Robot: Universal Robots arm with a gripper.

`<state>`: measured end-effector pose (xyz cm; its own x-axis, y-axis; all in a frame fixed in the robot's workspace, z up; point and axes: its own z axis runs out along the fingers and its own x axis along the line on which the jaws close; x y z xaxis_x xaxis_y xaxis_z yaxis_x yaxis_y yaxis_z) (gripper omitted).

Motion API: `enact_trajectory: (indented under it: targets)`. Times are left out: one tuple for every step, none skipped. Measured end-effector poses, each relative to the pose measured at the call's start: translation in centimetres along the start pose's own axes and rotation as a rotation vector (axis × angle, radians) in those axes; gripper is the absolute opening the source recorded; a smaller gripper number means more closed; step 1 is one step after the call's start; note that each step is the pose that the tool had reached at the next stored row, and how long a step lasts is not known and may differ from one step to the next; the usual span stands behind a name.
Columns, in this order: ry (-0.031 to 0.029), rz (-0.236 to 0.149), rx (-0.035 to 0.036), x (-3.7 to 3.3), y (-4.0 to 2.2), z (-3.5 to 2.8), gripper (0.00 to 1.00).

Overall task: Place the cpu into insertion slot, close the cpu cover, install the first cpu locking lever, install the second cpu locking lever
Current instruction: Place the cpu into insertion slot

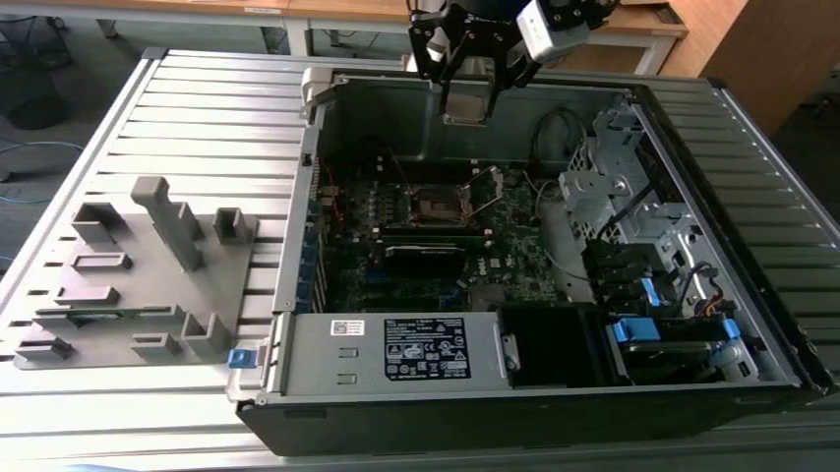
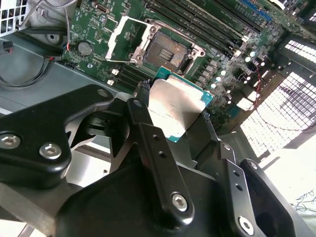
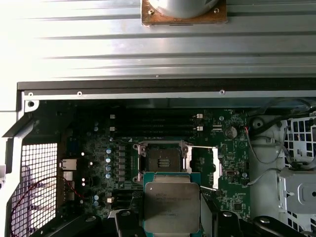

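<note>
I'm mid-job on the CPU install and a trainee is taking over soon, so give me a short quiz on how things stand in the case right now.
1. True or false: the cpu already sits in the insertion slot.
2. The cpu cover is: A) closed over the slot; B) swung open beside the slot; C) held in the jaws.
3. Fill in: the gripper has its jaws shut on the ____.
Key: 1 false, the chip is held clear of the slot; 2 B; 3 cpu.

Silver-topped cpu gripped, clear of empty insertion slot; cpu cover prob. fully open.
</note>
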<state>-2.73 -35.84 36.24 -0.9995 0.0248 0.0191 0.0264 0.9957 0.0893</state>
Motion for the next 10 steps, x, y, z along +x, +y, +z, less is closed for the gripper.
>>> enact_trajectory:
  targets:
    - [-0.0001, 0.0, -0.0001, 0.0, 0.0, 0.0, 0.54]
    - [0.0, 0.0, 0.0, 0.0, 0.0, 0.01, 0.54]
    - [-0.0002, 0.0, -0.0004, 0.0, 0.0, 0.07, 0.54]
    - [-0.0002, 0.0, -0.0003, 0.0, -0.01, 0.14, 0.54]
    - [-0.0003, 0.0, 0.0, 0.0, -0.03, 0.23, 0.54]
    - [-0.0005, 0.0, 0.0002, -0.01, -0.03, 0.32, 0.54]
    - [-0.0006, 0.0, 0.0004, -0.01, -0.04, 0.44, 0.54]
    - [-0.0008, 0.0, 0.0008, -0.01, -0.05, 0.56, 0.54]
    - [-0.0011, 0.0, 0.0009, -0.01, -0.06, 0.7, 0.54]
    - [-0.0014, 0.0, 0.001, -0.02, -0.08, 0.86, 0.54]
